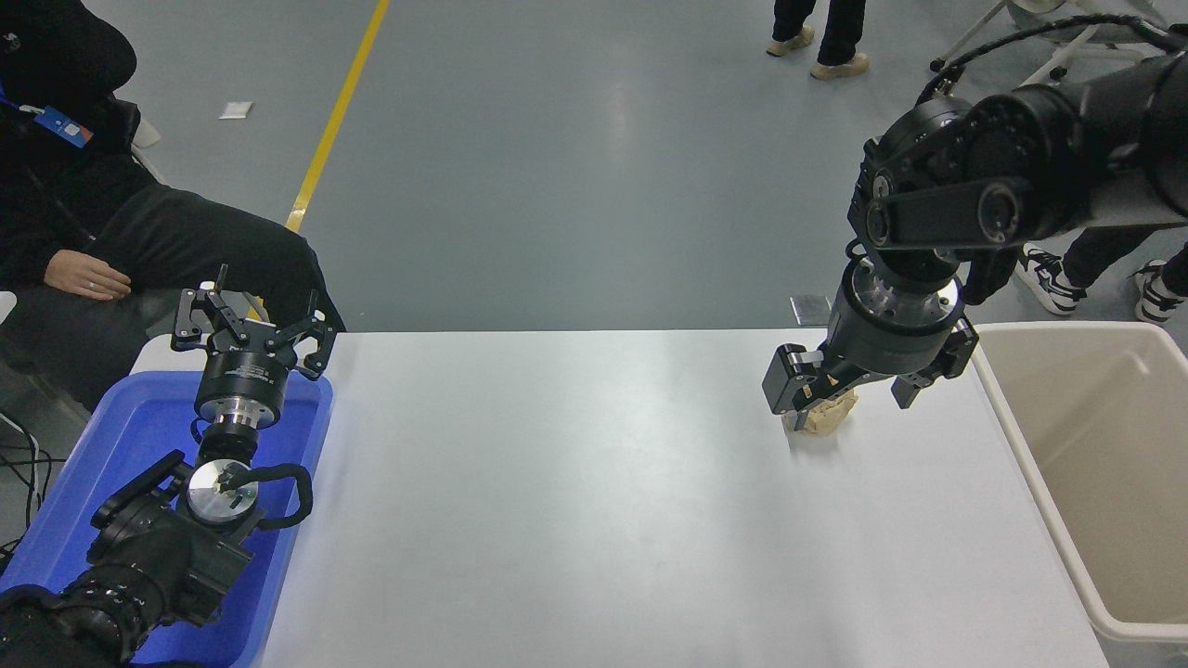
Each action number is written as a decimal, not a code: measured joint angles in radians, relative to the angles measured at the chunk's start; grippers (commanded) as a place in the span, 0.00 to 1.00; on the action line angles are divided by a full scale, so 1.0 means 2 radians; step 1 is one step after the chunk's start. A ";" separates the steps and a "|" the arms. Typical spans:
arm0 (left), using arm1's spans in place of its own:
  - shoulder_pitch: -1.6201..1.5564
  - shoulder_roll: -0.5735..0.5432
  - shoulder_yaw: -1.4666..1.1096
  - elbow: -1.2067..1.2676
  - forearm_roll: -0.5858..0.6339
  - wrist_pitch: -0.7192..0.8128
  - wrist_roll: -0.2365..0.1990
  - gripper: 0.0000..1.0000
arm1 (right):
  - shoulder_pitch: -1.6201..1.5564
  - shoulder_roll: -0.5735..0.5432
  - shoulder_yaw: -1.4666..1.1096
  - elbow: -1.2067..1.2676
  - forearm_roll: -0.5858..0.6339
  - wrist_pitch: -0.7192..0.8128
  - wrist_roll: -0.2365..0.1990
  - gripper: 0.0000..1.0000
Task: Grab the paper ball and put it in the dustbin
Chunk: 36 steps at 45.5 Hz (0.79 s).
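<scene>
The paper ball (pixel 829 416), a small crumpled tan wad, lies on the white table (pixel 557 482) near its far right. My right gripper (pixel 843 401) points down over it with its fingers spread, one on each side of the ball. The ball sits nearer the left finger and its top is hidden under the gripper. The dustbin (pixel 1095 445), a large cream tub, stands at the table's right edge, just right of the gripper. My left gripper (pixel 249 323) is parked open over the blue tray at the lower left.
A blue plastic tray (pixel 111 455) sits at the table's left end under the left arm. A seated person in black (pixel 111 232) is at the far left with a hand on a knee. Other people's feet (pixel 1053 278) stand on the floor beyond the table.
</scene>
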<state>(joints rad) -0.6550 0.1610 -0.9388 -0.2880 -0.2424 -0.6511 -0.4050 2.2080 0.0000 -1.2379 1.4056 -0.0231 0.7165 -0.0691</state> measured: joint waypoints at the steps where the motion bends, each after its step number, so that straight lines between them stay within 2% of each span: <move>1: 0.000 0.000 0.000 0.000 0.000 0.000 0.000 0.99 | 0.000 0.000 0.000 0.000 0.000 0.000 0.000 1.00; 36: 0.000 0.000 0.000 0.000 -0.001 0.000 0.000 0.99 | -0.015 0.000 0.010 -0.012 0.000 -0.002 0.000 1.00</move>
<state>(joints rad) -0.6550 0.1611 -0.9388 -0.2880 -0.2438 -0.6504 -0.4050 2.1779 0.0000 -1.2181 1.3817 -0.0231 0.7119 -0.0689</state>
